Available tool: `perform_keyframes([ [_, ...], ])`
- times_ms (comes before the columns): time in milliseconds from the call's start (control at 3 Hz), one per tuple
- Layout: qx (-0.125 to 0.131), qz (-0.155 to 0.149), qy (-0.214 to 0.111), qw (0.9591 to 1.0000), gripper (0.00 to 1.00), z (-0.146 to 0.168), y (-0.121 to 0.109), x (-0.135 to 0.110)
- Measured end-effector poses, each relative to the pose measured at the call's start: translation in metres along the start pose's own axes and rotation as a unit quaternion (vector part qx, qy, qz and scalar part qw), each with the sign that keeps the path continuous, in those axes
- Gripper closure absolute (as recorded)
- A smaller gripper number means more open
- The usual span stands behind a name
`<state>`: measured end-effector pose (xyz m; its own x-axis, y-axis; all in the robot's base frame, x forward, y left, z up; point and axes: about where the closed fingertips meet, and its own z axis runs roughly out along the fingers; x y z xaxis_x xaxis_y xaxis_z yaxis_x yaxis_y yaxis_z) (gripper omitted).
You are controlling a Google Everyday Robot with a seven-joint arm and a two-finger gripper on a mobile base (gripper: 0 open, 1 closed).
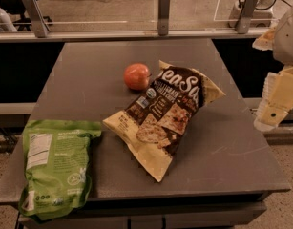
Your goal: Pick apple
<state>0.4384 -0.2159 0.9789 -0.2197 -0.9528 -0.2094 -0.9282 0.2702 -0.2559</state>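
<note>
The apple (137, 76) is small, round and red-orange, with a stem dimple on top. It rests on the grey table (88, 80), a little back of the middle, just left of a brown and cream snack bag. My gripper (275, 106) hangs at the right edge of the view, beyond the table's right side and well to the right of the apple. It holds nothing that I can see.
A brown and cream snack bag (165, 113) lies tilted in the middle, its top corner close to the apple. A green snack bag (57, 166) lies at the front left corner. A rail with metal posts (163, 13) runs behind the table.
</note>
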Motion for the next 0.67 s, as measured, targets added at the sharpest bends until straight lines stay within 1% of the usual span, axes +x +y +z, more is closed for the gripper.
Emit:
perform_keyframes([
  [333,0.000,0.000,0.000,1.0000,0.00,0.000,0.000,0.000],
  [667,0.008,-0.011,-0.018,0.9997,0.00,0.007,-0.022,-0.022],
])
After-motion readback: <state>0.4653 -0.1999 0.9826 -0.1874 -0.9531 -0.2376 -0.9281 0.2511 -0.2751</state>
